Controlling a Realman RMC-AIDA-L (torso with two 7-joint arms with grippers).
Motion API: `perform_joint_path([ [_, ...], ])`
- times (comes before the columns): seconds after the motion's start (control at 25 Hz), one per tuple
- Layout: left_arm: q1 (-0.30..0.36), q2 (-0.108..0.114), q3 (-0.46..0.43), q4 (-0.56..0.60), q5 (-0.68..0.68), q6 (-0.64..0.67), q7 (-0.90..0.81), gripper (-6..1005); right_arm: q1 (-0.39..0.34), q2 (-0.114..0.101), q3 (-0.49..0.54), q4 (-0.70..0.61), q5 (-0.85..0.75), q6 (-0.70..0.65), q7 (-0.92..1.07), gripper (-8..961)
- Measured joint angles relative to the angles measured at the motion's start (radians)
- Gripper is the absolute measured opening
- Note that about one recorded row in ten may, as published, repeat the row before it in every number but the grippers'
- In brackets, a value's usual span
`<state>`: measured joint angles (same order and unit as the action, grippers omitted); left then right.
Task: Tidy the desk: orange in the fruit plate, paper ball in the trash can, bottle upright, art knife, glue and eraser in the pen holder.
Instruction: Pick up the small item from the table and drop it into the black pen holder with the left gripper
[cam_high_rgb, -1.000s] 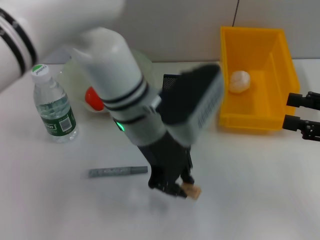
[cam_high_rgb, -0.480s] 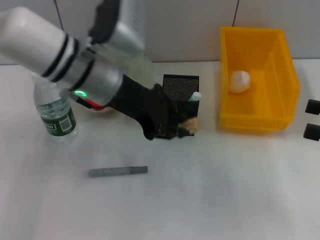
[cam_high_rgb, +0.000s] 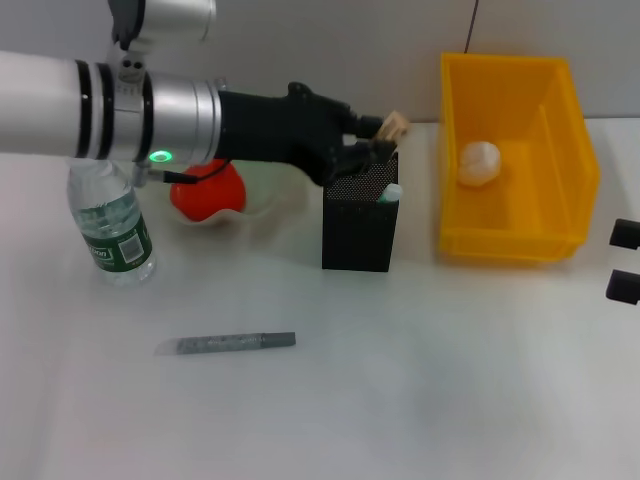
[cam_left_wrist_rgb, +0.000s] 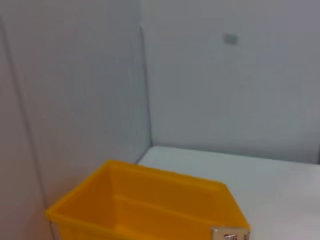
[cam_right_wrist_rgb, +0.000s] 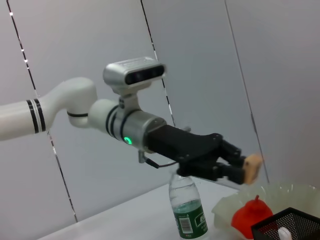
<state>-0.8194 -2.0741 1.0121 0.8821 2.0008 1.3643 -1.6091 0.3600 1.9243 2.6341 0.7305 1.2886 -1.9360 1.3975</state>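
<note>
Head view, left gripper (cam_high_rgb: 385, 135): reaches in from the left, over the back rim of the pen holder, clamped on the eraser (cam_high_rgb: 395, 125); also seen from the right wrist view (cam_right_wrist_rgb: 240, 167).
Eraser position: above the pen holder's rear edge, held clear of the mesh, near the yellow bin's left wall.
Pen holder (cam_high_rgb: 360, 225): black mesh, upright mid-bench, glue (cam_high_rgb: 390, 192) stick poking up inside at its right side.
Trash can (cam_high_rgb: 515, 160): yellow bin, right rear of bench, paper ball (cam_high_rgb: 478, 162) inside; narrow gap between it and the pen holder.
Fruit plate (cam_high_rgb: 255, 195): behind-left of pen holder, orange (cam_high_rgb: 207, 193) in it, partly under the arm.
Bottle (cam_high_rgb: 110, 225): upright at left, just below the arm.
Art knife (cam_high_rgb: 237, 343): lies flat on the bench, front-left, well apart from everything; open bench (cam_high_rgb: 450, 380) all around it and across the front.
Right gripper (cam_high_rgb: 625, 260): at the right edge, only partly in frame, cannot tell its state.
Change vs 0.5 s ago: left gripper with eraser went from in front of the pen holder up to above its back rim; right gripper unmoved.
</note>
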Motion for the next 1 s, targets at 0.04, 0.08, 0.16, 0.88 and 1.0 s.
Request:
perform_joint_path([
  [0.04, 0.004, 0.0, 0.016, -0.018, -0.039, -0.036, 0.006, 267, 0.002, 0.0, 0.0, 0.0, 0.0, 0.0, 0.0, 746],
  [0.08, 0.004, 0.0, 0.016, -0.018, -0.039, -0.036, 0.006, 267, 0.004, 0.0, 0.0, 0.0, 0.0, 0.0, 0.001, 745],
  [0.16, 0.016, 0.0, 0.097, -0.081, -0.168, -0.198, 0.02, 267, 0.005, 0.0, 0.0, 0.0, 0.0, 0.0, 0.005, 745],
  [0.88, 0.066, -0.004, 0.4, -0.117, -0.338, -0.592, 0.031, 270, 0.002, 0.005, 0.0, 0.0, -0.002, -0.011, 0.036, 745],
  [1.0, 0.069, -0.004, 0.406, -0.121, -0.339, -0.595, 0.032, 270, 0.002, 0.005, 0.0, 0.0, -0.002, -0.011, 0.038, 745],
])
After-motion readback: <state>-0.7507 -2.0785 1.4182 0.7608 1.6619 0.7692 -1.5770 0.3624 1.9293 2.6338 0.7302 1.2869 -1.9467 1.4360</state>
